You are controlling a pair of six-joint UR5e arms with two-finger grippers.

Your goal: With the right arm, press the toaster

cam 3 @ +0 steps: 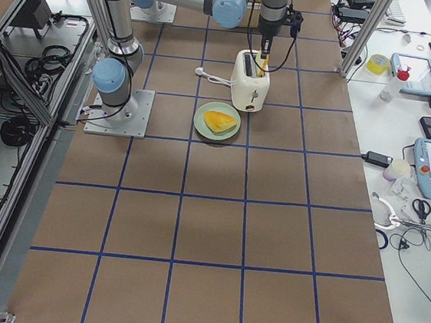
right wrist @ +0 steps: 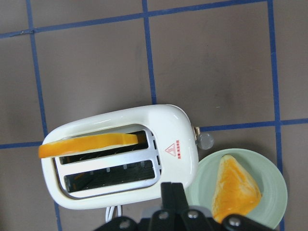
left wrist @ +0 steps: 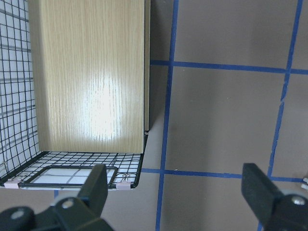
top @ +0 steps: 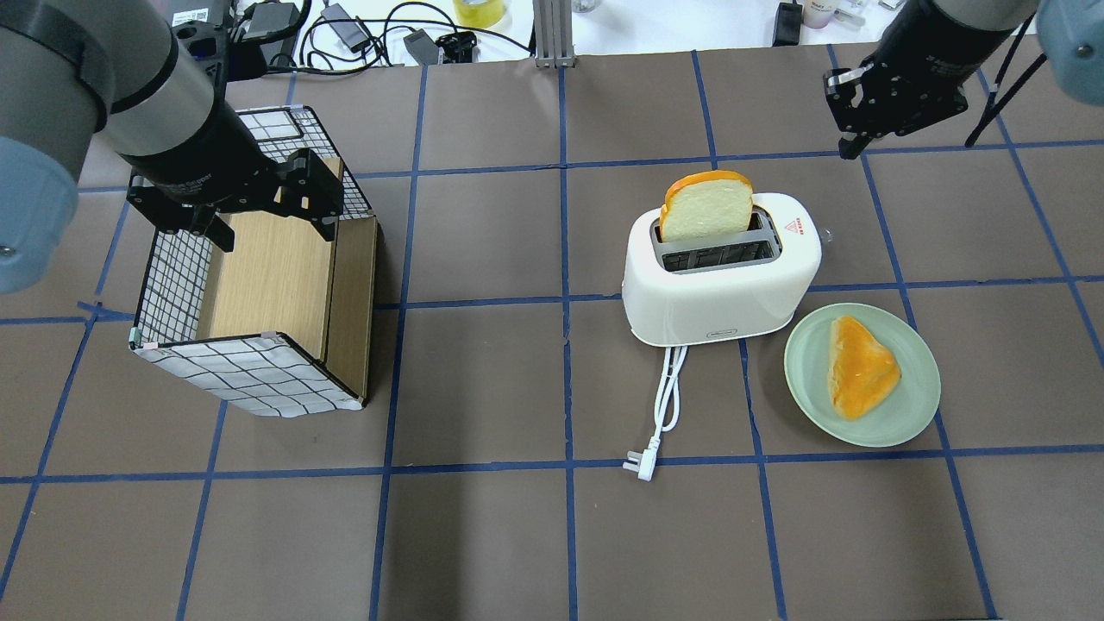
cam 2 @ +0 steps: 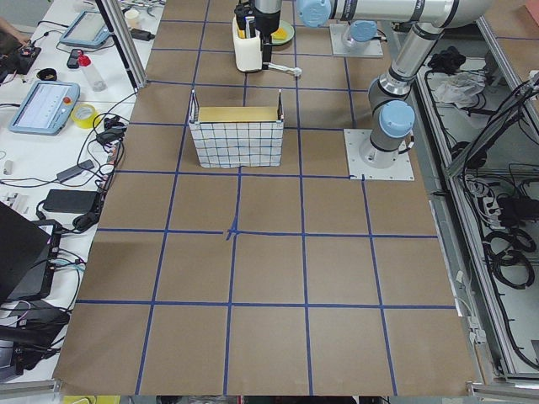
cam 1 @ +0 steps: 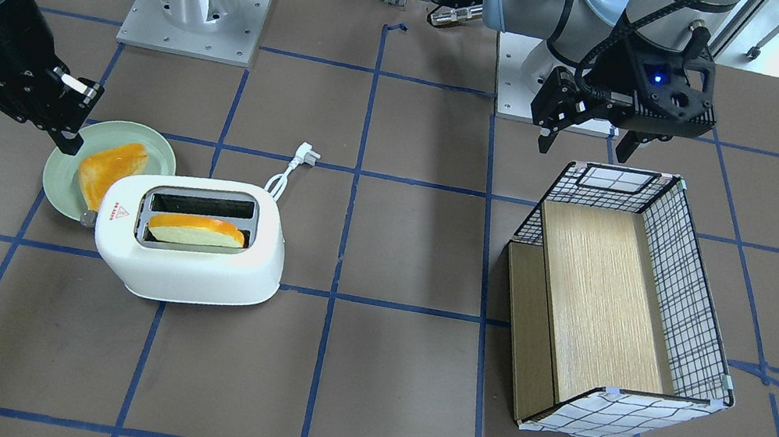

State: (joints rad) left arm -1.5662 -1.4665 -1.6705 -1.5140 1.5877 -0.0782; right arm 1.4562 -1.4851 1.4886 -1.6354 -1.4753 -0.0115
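Note:
The white toaster [cam 1: 190, 272] [top: 716, 289] stands on the table with a slice of bread [top: 705, 207] upright in one slot. Its red triangle sticker and silver knob [right wrist: 206, 140] are at the end nearest the pale green plate [top: 914, 405]. My right gripper [top: 849, 148] [cam 1: 72, 140] is shut and empty. It hangs in the air beyond the toaster's knob end, apart from it. In the right wrist view the toaster [right wrist: 120, 154] lies above and left of the closed fingers [right wrist: 172, 195]. My left gripper [top: 272, 220] [left wrist: 175, 190] is open over the grid basket.
A wire-grid basket with wood lining [top: 172, 285] [cam 1: 692, 301] stands on the left side. The plate [cam 1: 58, 191] holds another orange-crusted bread piece [cam 1: 111, 168]. The toaster's white cord and plug [top: 642, 466] lie unplugged on the table toward the robot.

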